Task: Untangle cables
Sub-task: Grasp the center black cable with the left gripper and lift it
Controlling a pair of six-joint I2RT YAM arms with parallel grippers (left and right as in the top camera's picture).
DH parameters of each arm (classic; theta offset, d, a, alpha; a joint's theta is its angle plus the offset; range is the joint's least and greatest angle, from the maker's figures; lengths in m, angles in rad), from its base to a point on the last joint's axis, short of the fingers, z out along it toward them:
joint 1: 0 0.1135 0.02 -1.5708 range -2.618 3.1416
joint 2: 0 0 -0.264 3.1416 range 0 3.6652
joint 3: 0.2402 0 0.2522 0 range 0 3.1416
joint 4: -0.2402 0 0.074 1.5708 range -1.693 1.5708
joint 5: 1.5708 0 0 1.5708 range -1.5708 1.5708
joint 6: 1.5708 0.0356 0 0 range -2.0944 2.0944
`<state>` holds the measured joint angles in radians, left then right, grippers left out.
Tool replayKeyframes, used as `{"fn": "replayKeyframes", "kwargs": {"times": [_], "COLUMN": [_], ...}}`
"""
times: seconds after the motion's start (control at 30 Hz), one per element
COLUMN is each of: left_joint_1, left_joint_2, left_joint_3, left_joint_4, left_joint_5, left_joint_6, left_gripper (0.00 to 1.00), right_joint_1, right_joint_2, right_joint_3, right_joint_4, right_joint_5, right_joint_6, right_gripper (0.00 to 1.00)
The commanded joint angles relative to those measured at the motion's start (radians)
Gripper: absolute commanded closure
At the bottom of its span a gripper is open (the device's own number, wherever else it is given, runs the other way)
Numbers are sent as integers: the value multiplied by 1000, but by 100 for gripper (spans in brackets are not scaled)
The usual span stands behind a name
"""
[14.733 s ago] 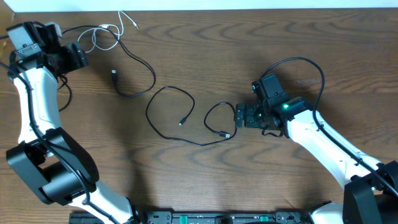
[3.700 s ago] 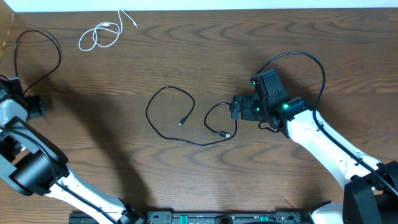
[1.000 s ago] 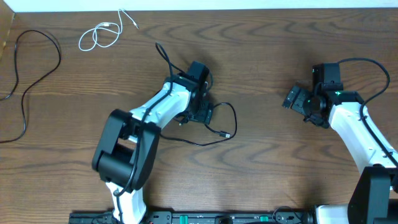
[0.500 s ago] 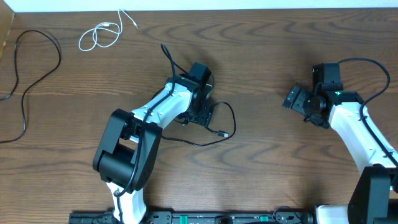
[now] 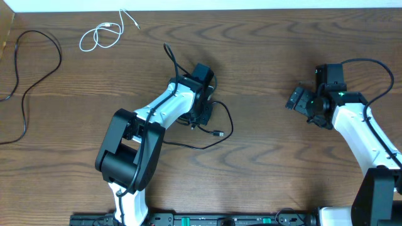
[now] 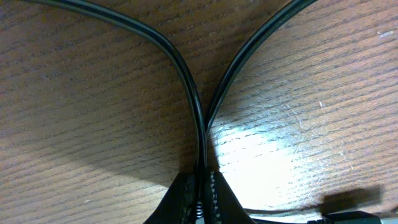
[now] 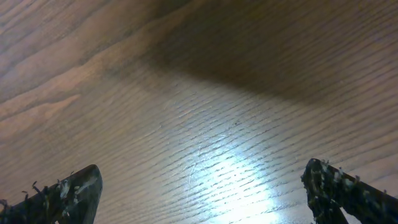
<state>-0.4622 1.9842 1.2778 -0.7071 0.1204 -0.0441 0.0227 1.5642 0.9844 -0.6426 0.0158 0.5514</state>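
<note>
Overhead: white cable [image 5: 100, 36] loosely coiled at 11 o'clock; long black cable [image 5: 24, 107] snaking by the 9 o'clock edge, cut off there; looped black cable [image 5: 230, 122] at centre, left gripper [image 5: 202, 116] clamped on it; right gripper [image 5: 295, 100] at 3 o'clock, jaws apart, bare table [image 5: 276, 163] all round it.
Left wrist: two black strands converge into closed fingertips [image 6: 186, 193]; plug [image 6: 348, 208] at 5 o'clock, blurred, cropped.
Right wrist: fingertips [image 7: 68, 193] wide apart over bare wood.
</note>
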Motion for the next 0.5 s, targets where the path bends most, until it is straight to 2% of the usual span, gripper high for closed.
{"fn": "replayKeyframes", "kwargs": {"times": [0.0, 0.2, 0.47], "left_joint_1": [-4, 22, 135], "left_joint_2": [50, -35, -254], "left_joint_3": [-17, -3, -3], "left_joint_4": [-10, -10, -9], "left_joint_5": [-9, -9, -9], "left_joint_6": [-1, -96, -100], "left_gripper": [93, 93, 93], "right_joint_1": [-2, -2, -2], "right_joint_2": [6, 6, 6], "right_joint_3": [0, 0, 0], "right_joint_4": [-1, -1, -1], "right_joint_5": [11, 11, 11], "right_joint_6": [-6, -6, -6], "right_gripper": [1, 1, 1]}}
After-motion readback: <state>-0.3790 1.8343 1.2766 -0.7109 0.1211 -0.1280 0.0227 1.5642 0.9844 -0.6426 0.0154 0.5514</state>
